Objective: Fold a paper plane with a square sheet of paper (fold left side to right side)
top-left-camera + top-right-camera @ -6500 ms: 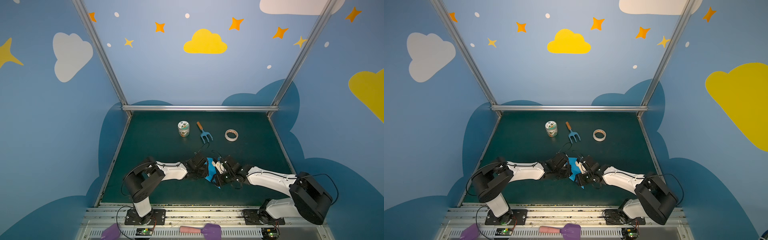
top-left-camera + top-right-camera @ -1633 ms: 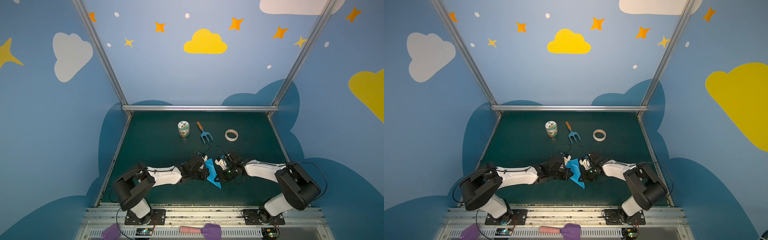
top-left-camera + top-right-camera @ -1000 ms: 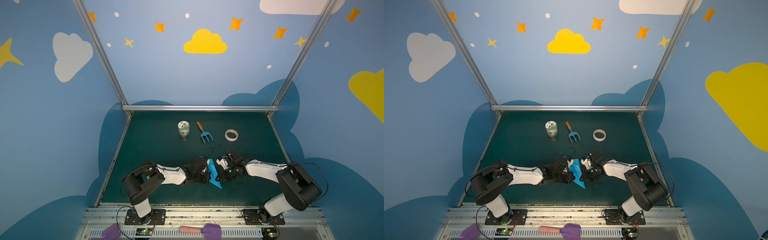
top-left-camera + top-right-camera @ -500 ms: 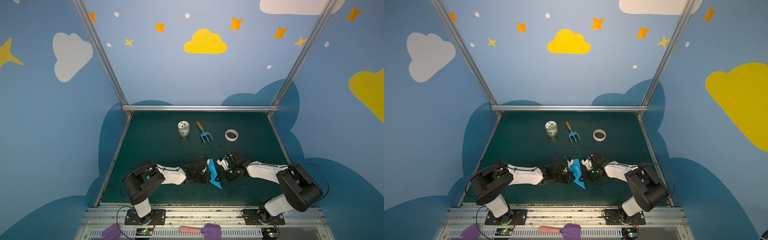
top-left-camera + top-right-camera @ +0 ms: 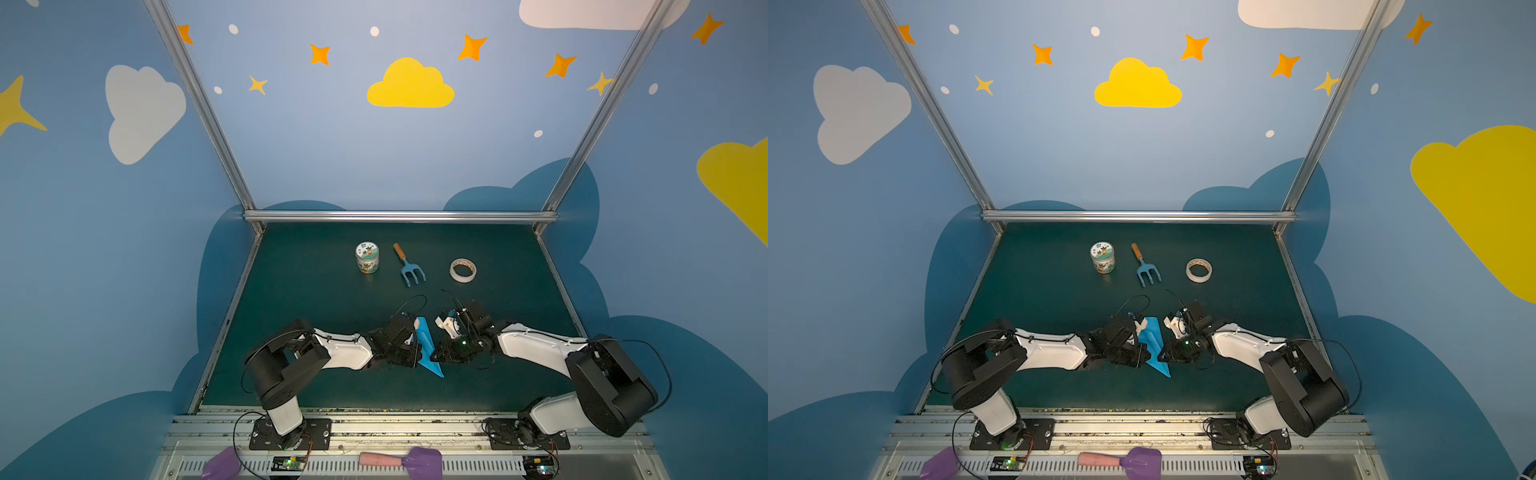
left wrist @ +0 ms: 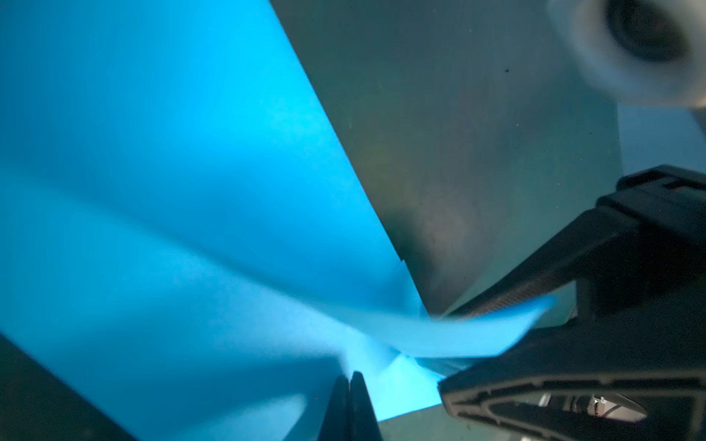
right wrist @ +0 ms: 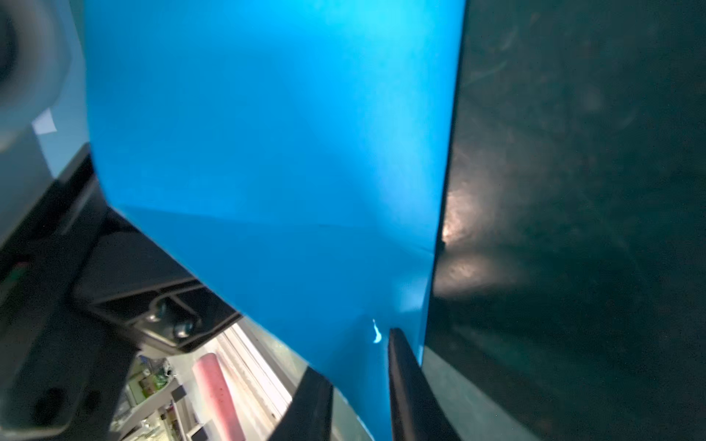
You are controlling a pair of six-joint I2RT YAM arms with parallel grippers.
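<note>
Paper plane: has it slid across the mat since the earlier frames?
No, not noticeably. In both top views the paper plane lies at the same spot in front of the fork as before, its pointed tip still aimed away from it.

2 arms: white forearm shells (image 5: 345,353), bulky black joint housings (image 5: 286,370), thin black looping cables (image 5: 417,296), black base plates (image 5: 320,432).

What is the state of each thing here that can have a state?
paper plane, folded to a narrow pointed shape, one flap lifted
left gripper, shut, tips on the paper plane
right gripper, open, the lifted flap between its jaws
jar, upright, lid on
fork, lying flat
tape roll, lying flat
</note>
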